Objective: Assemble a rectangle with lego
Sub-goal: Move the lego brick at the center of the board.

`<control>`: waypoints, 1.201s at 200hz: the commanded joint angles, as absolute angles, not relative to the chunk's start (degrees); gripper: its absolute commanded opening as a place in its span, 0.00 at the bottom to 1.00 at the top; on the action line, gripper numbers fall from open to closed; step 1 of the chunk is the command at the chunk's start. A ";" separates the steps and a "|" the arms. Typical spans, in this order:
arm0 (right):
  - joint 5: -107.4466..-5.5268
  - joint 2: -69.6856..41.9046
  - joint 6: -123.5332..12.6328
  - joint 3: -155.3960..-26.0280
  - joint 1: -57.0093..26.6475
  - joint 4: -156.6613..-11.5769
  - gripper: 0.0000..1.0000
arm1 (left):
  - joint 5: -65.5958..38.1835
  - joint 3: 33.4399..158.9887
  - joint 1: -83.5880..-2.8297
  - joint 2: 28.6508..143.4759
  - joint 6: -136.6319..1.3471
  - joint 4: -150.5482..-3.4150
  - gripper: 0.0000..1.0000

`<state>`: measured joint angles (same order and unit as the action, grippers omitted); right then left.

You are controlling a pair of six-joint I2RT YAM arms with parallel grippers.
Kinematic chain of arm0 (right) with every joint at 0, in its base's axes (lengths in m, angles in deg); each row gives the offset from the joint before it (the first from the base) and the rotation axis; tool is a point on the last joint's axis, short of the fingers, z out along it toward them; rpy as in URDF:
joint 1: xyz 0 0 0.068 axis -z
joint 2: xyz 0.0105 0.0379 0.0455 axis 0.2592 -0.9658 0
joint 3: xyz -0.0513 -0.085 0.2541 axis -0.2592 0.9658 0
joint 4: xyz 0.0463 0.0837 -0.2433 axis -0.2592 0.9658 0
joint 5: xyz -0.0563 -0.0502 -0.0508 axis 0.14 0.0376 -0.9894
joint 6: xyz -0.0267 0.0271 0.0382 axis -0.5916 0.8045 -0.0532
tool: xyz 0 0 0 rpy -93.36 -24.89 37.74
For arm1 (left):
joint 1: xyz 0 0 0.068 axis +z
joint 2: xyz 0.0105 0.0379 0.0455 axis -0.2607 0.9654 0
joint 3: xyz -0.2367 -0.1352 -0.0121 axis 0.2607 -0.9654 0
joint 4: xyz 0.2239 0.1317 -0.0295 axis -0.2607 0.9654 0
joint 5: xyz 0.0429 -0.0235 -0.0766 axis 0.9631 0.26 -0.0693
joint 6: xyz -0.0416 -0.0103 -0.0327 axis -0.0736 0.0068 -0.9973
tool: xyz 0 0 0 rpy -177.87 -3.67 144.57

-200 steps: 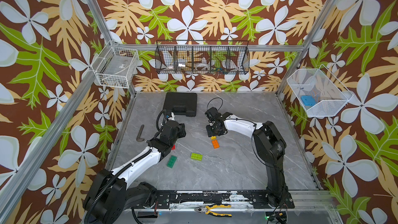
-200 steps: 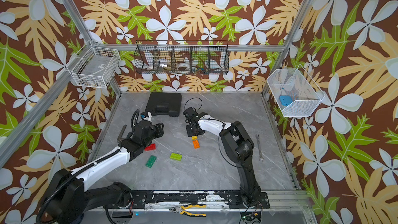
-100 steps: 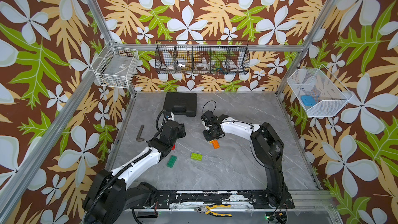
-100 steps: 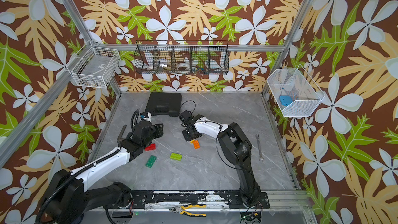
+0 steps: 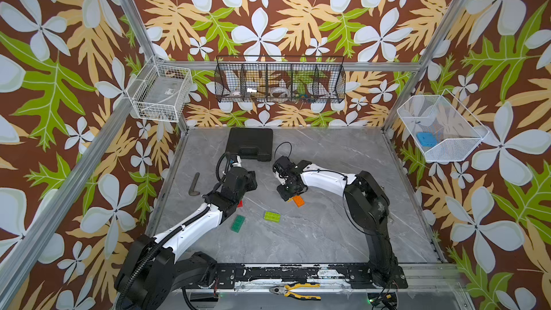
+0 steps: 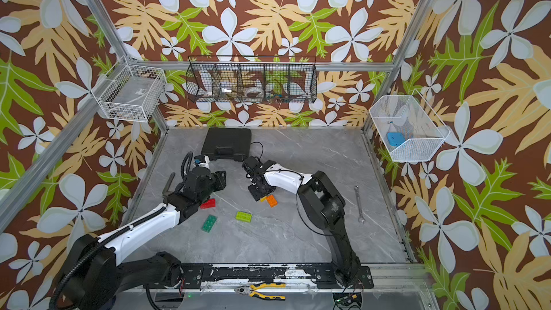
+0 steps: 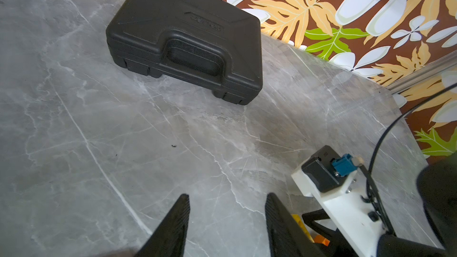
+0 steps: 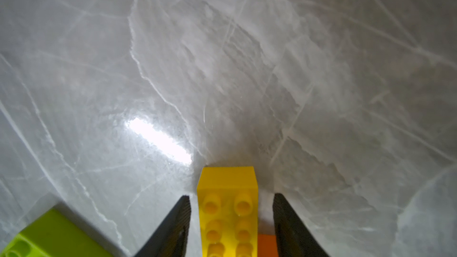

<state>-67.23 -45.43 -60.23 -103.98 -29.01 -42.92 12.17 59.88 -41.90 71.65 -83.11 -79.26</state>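
Note:
The yellow brick [image 8: 228, 208] lies studs up between the fingers of my right gripper [image 8: 231, 196], which is open with a gap on each side. The orange brick [image 5: 298, 201] sits against it; I cannot tell whether they are joined. In both top views the right gripper [image 6: 260, 193] hides most of the yellow brick [image 6: 263, 199]. Loose on the table are the lime green brick [image 5: 271, 216], the dark green brick [image 5: 238, 222] and the red brick [image 6: 207, 203]. My left gripper [image 7: 226, 195] is open over bare table beside the red brick. No assembled rectangle shows.
A black case [image 5: 250, 143] lies at the back of the table. A hex key [image 5: 193, 184] is at the left, a wrench [image 6: 358, 204] at the right, and pliers [image 5: 295, 290] on the front rail. Wire baskets hang on the walls.
My right gripper has shifted slightly left and lower over the yellow and orange bricks, and its jaws have closed and opened again. The left arm has not moved.

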 commanded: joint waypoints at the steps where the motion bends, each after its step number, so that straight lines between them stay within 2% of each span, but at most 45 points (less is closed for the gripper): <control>1: -67.39 -41.74 -61.22 -103.33 -28.89 -40.67 0.56 | 12.65 60.62 -42.00 71.96 -82.68 -79.65 0.52; 40: -66.58 -31.32 -58.34 -90.52 -25.77 -42.85 0.58 | 7.56 62.51 -42.00 75.94 -83.52 -80.29 0.54; 66: -65.12 -30.17 -57.82 -85.68 -25.84 -43.91 0.58 | 4.51 63.53 -42.00 79.14 -84.82 -81.97 0.55; 102: -63.95 -31.15 -56.59 -85.59 -25.84 -45.35 0.57 | 5.38 62.89 -42.00 78.72 -84.83 -82.55 0.54; 148: -63.92 -35.38 -58.33 -87.42 -25.85 -46.96 0.49 | 6.33 61.53 -42.00 77.81 -85.27 -82.52 0.54; 194: -63.83 -34.41 -59.39 -86.44 -25.96 -46.37 0.28 | 7.40 61.43 -42.00 78.48 -85.03 -81.84 0.54; 240: -63.75 -33.92 -60.88 -86.05 -28.03 -44.95 0.26 | 7.55 61.42 -42.00 78.57 -85.13 -82.11 0.54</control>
<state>-63.95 -34.06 -59.80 -85.99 -27.52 -46.42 6.86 61.37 -41.90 78.49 -84.86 -81.16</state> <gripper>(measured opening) 0.267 0.545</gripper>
